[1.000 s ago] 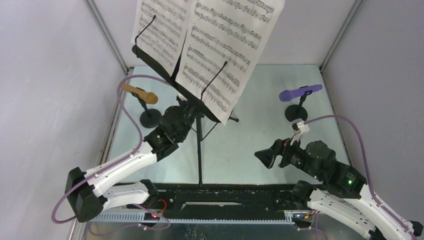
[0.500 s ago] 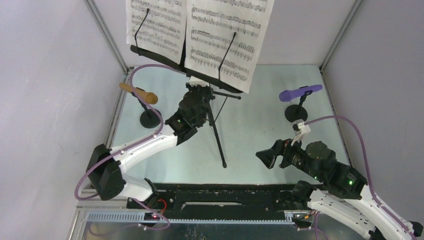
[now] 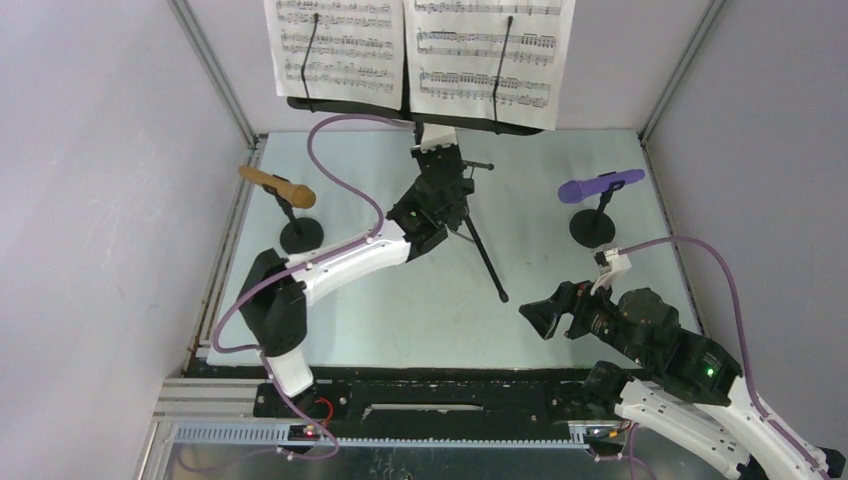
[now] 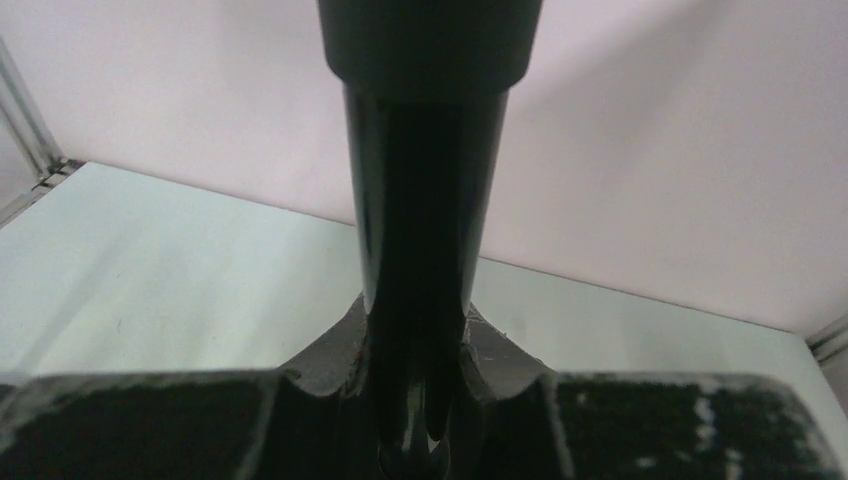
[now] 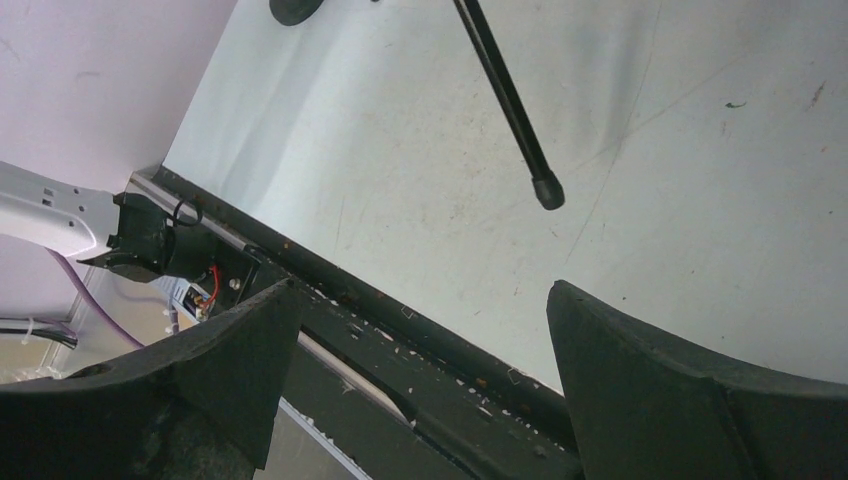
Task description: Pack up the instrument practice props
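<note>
L tool (image 3: 441,168) pinched on the centre pole of the black perforated music rack w/ tripod legs (image 3: 420,104), just under the rack shelf. In wrist view the pole runs up betw. its fingers (image 4: 130,425). The rack is at the far side of the pale bench (image 3: 380,310), with white sheet-music pages (image 3: 340,45) clipped on. One leg slants toward R tool (image 3: 540,316), which is spread wide, holding nothing, well apart from the rack. Tan toy mic (image 3: 278,186) is far L and purple toy mic (image 3: 600,185) far R, each on a small black round-based holder (image 3: 300,236).
</note>
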`<state>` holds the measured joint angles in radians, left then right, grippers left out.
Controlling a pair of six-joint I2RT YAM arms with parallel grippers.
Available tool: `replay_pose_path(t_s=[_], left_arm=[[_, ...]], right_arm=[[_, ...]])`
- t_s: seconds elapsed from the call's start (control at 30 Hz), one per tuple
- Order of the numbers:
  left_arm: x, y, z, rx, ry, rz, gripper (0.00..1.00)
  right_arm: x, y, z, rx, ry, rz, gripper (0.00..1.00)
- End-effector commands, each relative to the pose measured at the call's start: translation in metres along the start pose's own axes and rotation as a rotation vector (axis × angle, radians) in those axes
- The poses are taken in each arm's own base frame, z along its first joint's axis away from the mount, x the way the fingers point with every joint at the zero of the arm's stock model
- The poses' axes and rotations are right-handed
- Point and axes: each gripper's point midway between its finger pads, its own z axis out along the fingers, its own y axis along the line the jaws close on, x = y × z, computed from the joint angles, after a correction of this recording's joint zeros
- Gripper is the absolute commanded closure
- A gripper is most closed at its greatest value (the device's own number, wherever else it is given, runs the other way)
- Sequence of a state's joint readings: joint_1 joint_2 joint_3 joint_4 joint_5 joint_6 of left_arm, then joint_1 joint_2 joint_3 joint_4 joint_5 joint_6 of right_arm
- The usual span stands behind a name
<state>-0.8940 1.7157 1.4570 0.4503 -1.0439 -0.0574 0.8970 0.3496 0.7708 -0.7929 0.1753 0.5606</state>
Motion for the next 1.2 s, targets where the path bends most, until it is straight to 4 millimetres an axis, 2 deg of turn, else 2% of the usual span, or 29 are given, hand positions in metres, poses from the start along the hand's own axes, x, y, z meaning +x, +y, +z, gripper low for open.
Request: replay_pose_path(t_s=[0.0, 0.13, 0.27, 0.43, 0.53, 0.7, 0.83, 1.0, 1.07, 1.17], left_arm=[[-0.085, 0.006, 0.000, -0.125, -0.147, -0.251, 1.00], [-0.073, 0.006, 0.005, -0.230, -0.127, -0.182, 1.00], [-0.065, -0.006, 0.012, -0.218, -0.129, -0.166, 1.00], [-0.050, -0.005, 0.012, -0.236, -0.116, -0.160, 0.99], [-0.039, -0.004, 0.011, -0.225, -0.113, -0.163, 0.84], [-0.021, 0.008, 0.005, -0.244, -0.105, -0.187, 0.42], [-0.014, 0.011, 0.001, -0.219, -0.099, -0.199, 0.21], [-0.006, 0.018, -0.013, -0.170, -0.080, -0.167, 0.05], [-0.002, 0.022, -0.021, -0.141, -0.071, -0.157, 0.01], [0.006, 0.030, -0.033, -0.102, -0.054, -0.146, 0.00]], right_arm=[[-0.004, -0.002, 0.000, 0.013, -0.021, 0.015, 0.00], [-0.004, -0.002, 0.000, 0.018, -0.020, 0.016, 0.00], [-0.004, -0.003, 0.000, 0.021, -0.019, 0.019, 0.00], [-0.004, -0.004, 0.000, 0.027, -0.022, 0.019, 0.00], [-0.004, -0.004, 0.001, 0.028, -0.020, 0.017, 0.00], [-0.002, -0.004, 0.003, 0.031, -0.008, 0.011, 0.00], [-0.004, -0.004, 0.003, 0.033, -0.014, 0.010, 0.00], [-0.021, -0.008, -0.005, 0.072, -0.085, 0.061, 0.00], [-0.032, -0.011, -0.011, 0.099, -0.131, 0.098, 0.00], [-0.042, -0.015, -0.020, 0.119, -0.177, 0.136, 0.00]])
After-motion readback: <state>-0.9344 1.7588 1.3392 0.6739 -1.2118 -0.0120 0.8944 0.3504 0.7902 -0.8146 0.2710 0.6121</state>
